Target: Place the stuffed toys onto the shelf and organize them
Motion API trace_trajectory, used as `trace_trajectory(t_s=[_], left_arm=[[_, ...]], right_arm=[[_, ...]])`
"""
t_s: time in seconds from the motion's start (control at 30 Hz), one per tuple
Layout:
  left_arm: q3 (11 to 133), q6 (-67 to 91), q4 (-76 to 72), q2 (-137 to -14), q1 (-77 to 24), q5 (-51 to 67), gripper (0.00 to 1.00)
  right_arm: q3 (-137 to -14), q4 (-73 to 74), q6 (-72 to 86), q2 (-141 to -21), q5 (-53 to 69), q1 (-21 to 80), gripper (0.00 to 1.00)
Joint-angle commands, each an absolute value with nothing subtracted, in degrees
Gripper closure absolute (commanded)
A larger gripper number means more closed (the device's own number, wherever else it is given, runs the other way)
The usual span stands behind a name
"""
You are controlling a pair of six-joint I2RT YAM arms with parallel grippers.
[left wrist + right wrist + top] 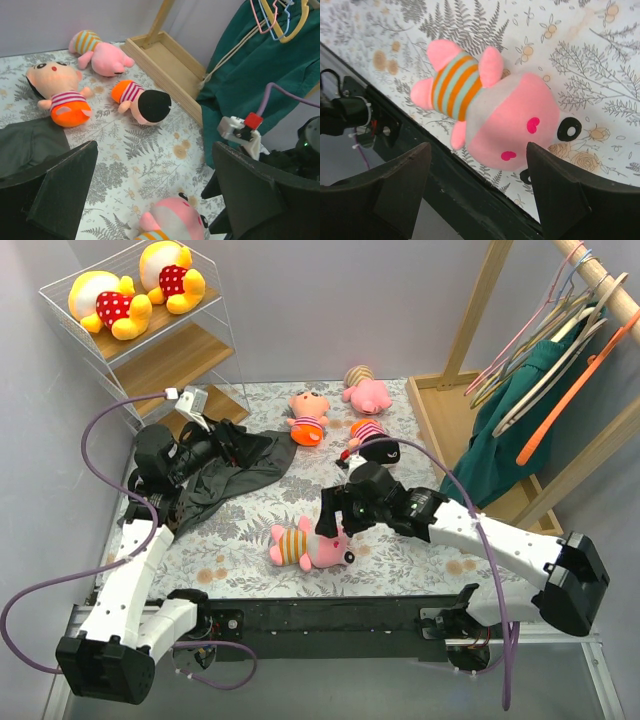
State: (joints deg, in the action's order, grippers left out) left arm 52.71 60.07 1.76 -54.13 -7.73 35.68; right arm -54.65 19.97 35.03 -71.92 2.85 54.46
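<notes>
1. Hovering just above the near pink pig (310,545), your right gripper (335,518) has its fingers (385,195) spread wide and holds nothing. In the right wrist view the toy sits framed in the gap between them, and no contact shows.
2. That pig lies close to the near edge of the table (225,545), head to the right, striped body and legs to the left. Its long axis runs left to right, roughly along that edge. From the wrist camera the axis looks slanted across the open fingers rather than square to them, so you may want a small turn of the wrist before closing. The striped middle looks like the narrowest place to pinch.
3. Your right arm is plainly the nearer one for this toy. Your left gripper (155,145) is well apart at the far left, above the dark grey cloth (225,475), likewise wide open and empty.
4. The shelf (175,358) stands in the far left corner, with two yellow bears (110,302) already on its top board. From the pig it lies away to the far left, past your left arm, so the carry looks long for the right arm and a handover may be needed.
5. Three more toys wait on the table's far middle: the left peach-orange doll (308,418), the right peach-orange doll (368,435) and, farthest back, a second pink pig (365,390). The wooden clothes rack (470,330) stands to the right of them.
</notes>
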Motion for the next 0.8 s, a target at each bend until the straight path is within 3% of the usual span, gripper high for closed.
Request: trace_trajectory(t_s=[0.0,0.27,0.37,0.4,0.5,0.57,0.7,0.77], left_arm=[[51.8,61.4,5.2,-51.2,-7.7,35.9,0.02],[47.6,53.8,11.3,-49.3,-8.7,31.0,0.04],[47.2,51.9,13.5,-51.9,-11.2,29.4,0.06],[47.4,50.5,14.1,-52.6,-12.3,28.4,0.06],[48.5,47.9,16.9,-54.9,-17.3,22.5,0.09],[48.6,45.2,17.7,-55.5,-20.1,21.1,0.11],[48.3,39.6,17.6,-55.8,-22.7,23.0,0.26],[48.3,33.6,17.8,-55.6,-24.3,25.1,0.28]], right_arm=[[-53.5,20.0,38.4,-74.9,-6.4,58.0,0.16],[-53.6,20.5,32.5,-82.3,-11.8,60.3,0.23],[-54.4,19.9,26.5,-82.6,-13.4,59.8,0.36],[-54.8,19.8,24.5,-82.5,-12.7,59.4,0.49],[-56.4,19.3,17.4,-82.0,-7.3,57.3,0.70],[-57.7,20.0,10.8,-81.3,-2.0,55.5,0.78],[-59.1,20.9,4.1,-78.7,6.7,51.5,0.94],[-59.2,20.8,2.9,-76.8,13.6,47.8,0.99]])
